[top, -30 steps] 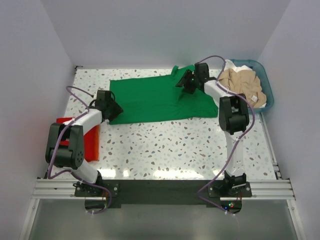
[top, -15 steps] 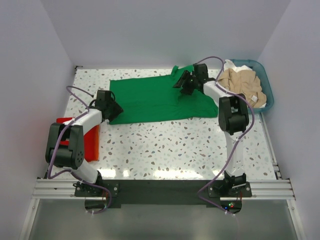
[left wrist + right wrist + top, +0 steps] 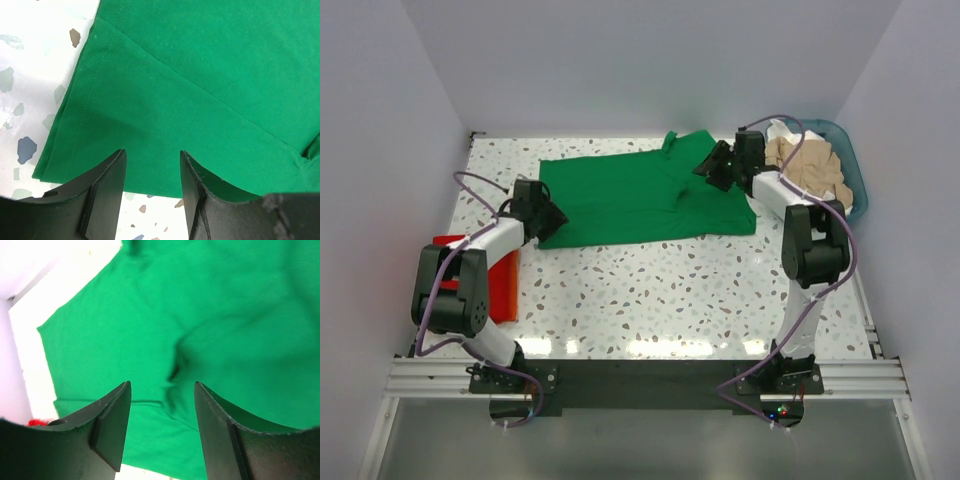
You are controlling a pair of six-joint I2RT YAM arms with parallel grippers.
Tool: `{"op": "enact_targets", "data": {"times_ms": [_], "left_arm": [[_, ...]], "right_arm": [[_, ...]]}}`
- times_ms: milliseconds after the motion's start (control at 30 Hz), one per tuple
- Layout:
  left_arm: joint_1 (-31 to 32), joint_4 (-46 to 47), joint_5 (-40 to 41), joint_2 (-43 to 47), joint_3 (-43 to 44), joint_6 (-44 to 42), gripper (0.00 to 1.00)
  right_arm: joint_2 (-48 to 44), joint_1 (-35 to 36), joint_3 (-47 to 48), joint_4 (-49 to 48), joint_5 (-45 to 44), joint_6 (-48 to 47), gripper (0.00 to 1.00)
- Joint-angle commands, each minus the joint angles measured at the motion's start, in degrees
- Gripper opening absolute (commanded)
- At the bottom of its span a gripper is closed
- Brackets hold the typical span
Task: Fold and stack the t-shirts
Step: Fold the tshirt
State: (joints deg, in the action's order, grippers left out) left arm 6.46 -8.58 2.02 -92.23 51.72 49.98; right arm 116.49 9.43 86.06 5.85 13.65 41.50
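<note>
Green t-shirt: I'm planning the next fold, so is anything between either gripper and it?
Nothing visible does. The left gripper and right gripper both hang open directly over the green t-shirt, with only its cloth showing in each gap.

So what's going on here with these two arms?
A green t-shirt lies partly folded on the table. The left gripper sits open over its near left corner, the right gripper open above its right side; neither holds it. A red shirt lies at the left edge, beige ones in the teal basket.

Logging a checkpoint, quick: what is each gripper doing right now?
Left gripper: open, holding nothing.
Right gripper: open, over the green t-shirt.
</note>
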Motion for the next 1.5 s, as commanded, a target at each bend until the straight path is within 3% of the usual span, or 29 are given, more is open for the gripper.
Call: {"op": "enact_targets", "data": {"times_ms": [0, 33, 100, 167, 333, 533, 733, 1067, 1267, 1467], "left_arm": [[0.2, 2.9, -0.5, -1.0, 0.6, -0.4, 0.52], [0.2, 3.0, -0.5, -1.1, 0.7, -0.4, 0.51], [0.2, 3.1, -0.6, -1.3, 0.7, -0.1, 0.51], [0.2, 3.2, -0.8, -1.3, 0.7, -0.1, 0.51], [0.2, 3.1, -1.1, -1.9, 1.0, -0.1, 0.51], [0.1, 2.7, -1.1, -2.1, 1.4, -0.3, 0.51], [0.0, 2.7, -1.1, -2.3, 1.1, -0.2, 0.51], [0.0, 4.8, -1.6, -2.4, 1.1, 0.6, 0.51], [0.0, 4.4, 1.3, -4.3, 1.7, 1.5, 0.49], [0.0, 4.1, 5.1, -3.5, -2.1, 3.9, 0.43]], "right_arm": [[-3.7, 0.0, -4.0, -1.5, -3.1, -0.8, 0.52], [-3.6, 0.2, -4.7, -1.4, -3.2, -1.0, 0.39], [-3.3, 1.1, -5.4, 0.0, -4.1, -2.1, 0.24], [-1.9, 2.0, -5.3, 0.1, -4.6, -2.7, 0.15], [3.7, 4.5, 1.4, 3.4, -4.2, -4.1, 0.13], [13.1, 5.9, 13.6, 8.5, -2.9, -4.5, 0.16], [18.0, 5.9, 19.9, 10.8, -1.2, -4.5, 0.22], [9.4, 5.7, 19.5, 12.7, -2.8, -8.4, 0.49], [-2.4, 3.8, 10.8, 13.9, -8.3, -8.9, 0.5], [-11.7, 0.2, -4.4, 13.9, -14.6, -8.0, 0.5]]}}
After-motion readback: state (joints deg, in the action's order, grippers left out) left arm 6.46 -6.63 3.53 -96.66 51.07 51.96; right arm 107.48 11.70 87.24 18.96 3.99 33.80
